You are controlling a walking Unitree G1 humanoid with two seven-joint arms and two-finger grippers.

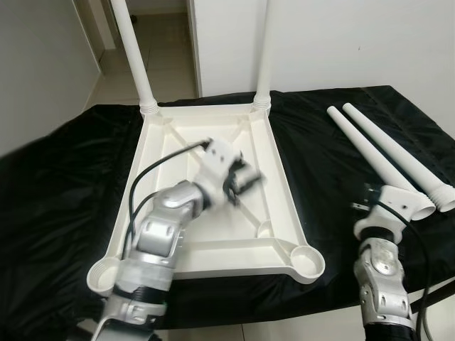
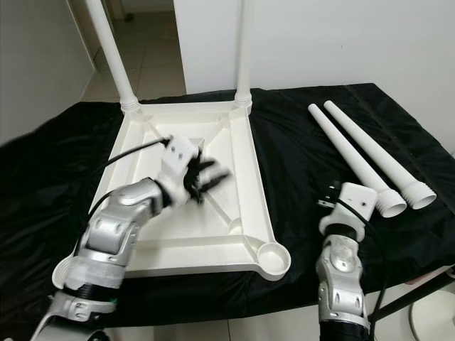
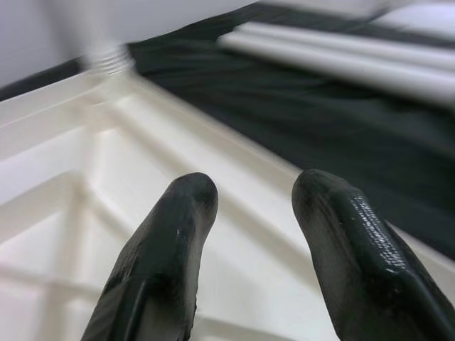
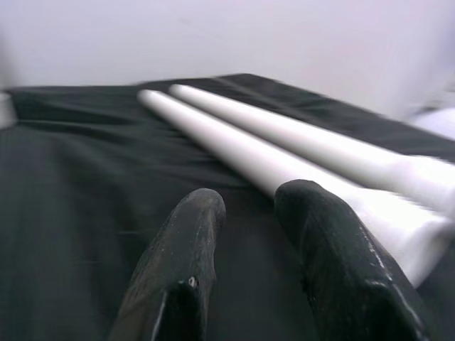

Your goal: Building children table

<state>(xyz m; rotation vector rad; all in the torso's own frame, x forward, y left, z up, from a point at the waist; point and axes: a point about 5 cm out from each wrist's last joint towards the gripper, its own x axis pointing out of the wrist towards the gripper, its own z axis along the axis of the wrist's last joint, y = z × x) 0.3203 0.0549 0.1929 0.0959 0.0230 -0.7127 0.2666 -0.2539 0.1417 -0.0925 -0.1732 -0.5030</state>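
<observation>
Now the right pincer [image 4: 245, 234], fingers apart and empty, is nearing the loose legs [image 2: 352, 153]; it should be closing squarely around the nearer one, while the left pincer [image 3: 249, 234], also apart, is hovering over the upturned tabletop [image 1: 213, 192].

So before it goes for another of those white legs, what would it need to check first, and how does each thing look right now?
1. Tabletop lies upside down on the black cloth: ok.
2. Two legs already stand in the far corner sockets: ok.
3. Near corner sockets are open to take legs: ok.
4. Two loose legs lie side by side on the cloth to the right: ok.
5. Right gripper is open and empty, next to the loose legs' wide ends: ok.
6. Left gripper is open over the tabletop, holding nothing: ok.
</observation>
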